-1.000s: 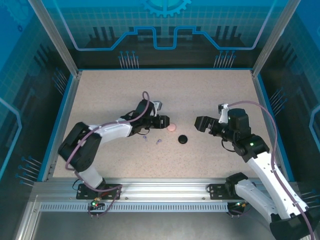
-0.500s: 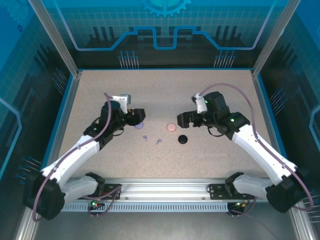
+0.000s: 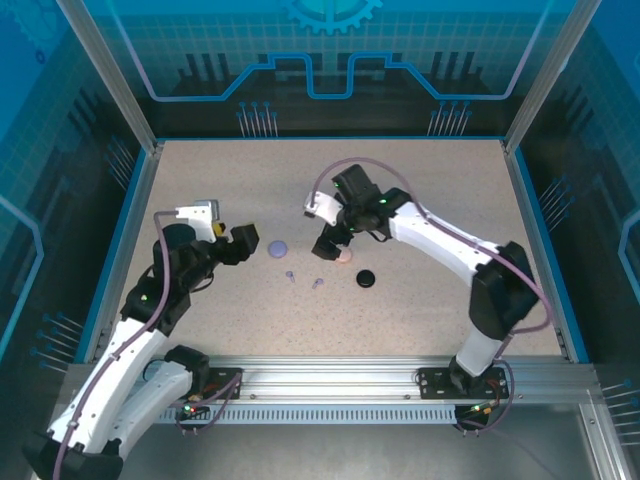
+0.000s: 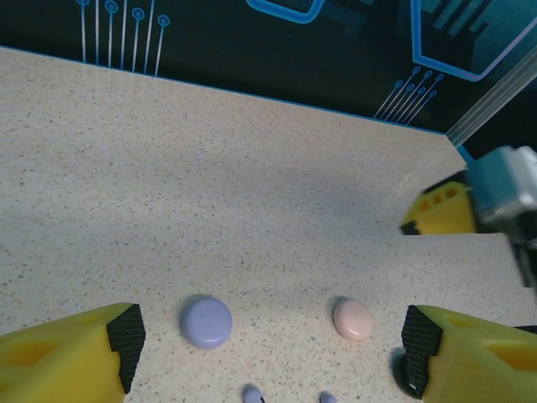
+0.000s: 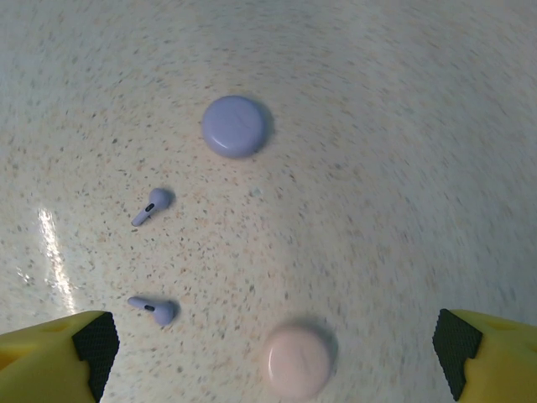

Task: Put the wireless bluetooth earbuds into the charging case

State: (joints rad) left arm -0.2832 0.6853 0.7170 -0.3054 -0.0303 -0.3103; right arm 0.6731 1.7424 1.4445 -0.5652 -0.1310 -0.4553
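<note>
Three round closed charging cases lie mid-table: lilac (image 3: 278,247), pale pink (image 3: 346,257) and black (image 3: 366,279). Two lilac earbuds (image 3: 290,274) (image 3: 317,283) lie loose just in front of them. My left gripper (image 3: 243,243) is open and empty, a short way left of the lilac case (image 4: 205,321). My right gripper (image 3: 333,247) hovers open over the pink case (image 5: 298,361), which lies on the table well below its fingertips (image 5: 92,348). The right wrist view also shows the lilac case (image 5: 236,126) and both earbuds (image 5: 153,204) (image 5: 155,309).
The speckled table (image 3: 420,180) is walled by a blue rim and metal posts. In the left wrist view the right arm's yellow finger (image 4: 440,210) stands beyond the pink case (image 4: 352,319).
My left gripper has opened and drawn back to the left, leaving the lilac case on the table. My right arm has swung left, coming over the pink case.
</note>
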